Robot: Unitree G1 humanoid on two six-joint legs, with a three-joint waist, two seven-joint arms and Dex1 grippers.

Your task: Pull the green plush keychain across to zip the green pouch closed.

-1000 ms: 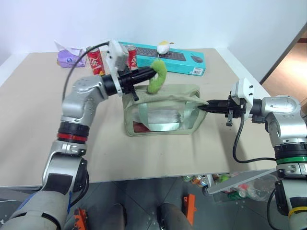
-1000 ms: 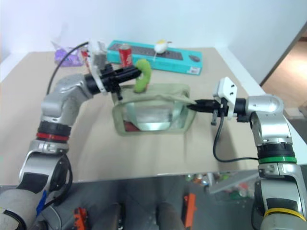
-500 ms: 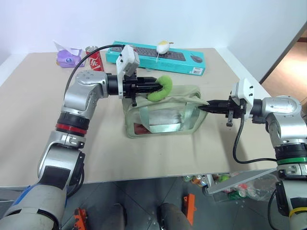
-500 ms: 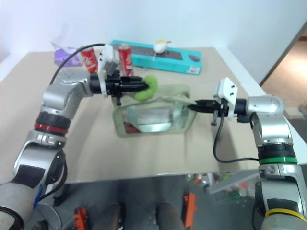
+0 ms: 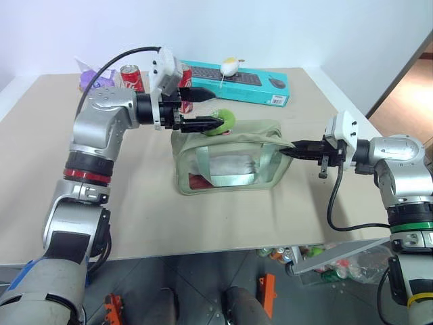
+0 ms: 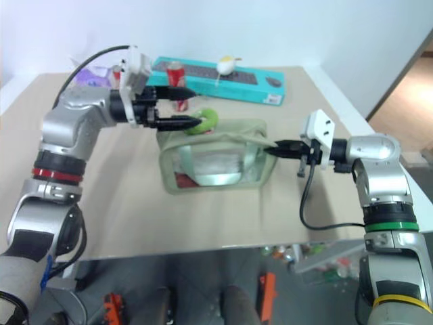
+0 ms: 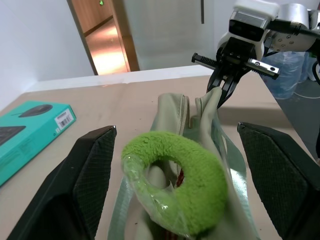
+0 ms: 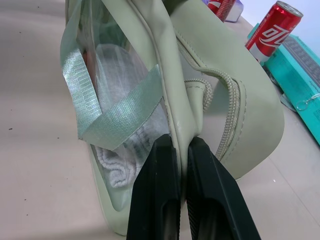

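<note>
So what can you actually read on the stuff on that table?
Red can: white brand lettering, too unclear to read.
Second red can: white script logo, too blurred to read.
Teal box: white label with small print, too small to read.
Green pouch: no text visible.

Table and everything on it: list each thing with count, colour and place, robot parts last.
table: one, tan, under everything.
pouch: one, pale green with clear sides, table centre, between the grippers.
keychain: one, lime green, on the pouch's top at its left end, between the left gripper's fingers, not clamped.
cans: two, red; one at the far left behind the left arm, one beside the left wrist camera.
box: one, teal, far edge.
small pale toy: one, white and yellow, on the box.
purple thing: one, far left corner.
left gripper: open, around the keychain.
right gripper: shut on the pouch's right end.
</note>
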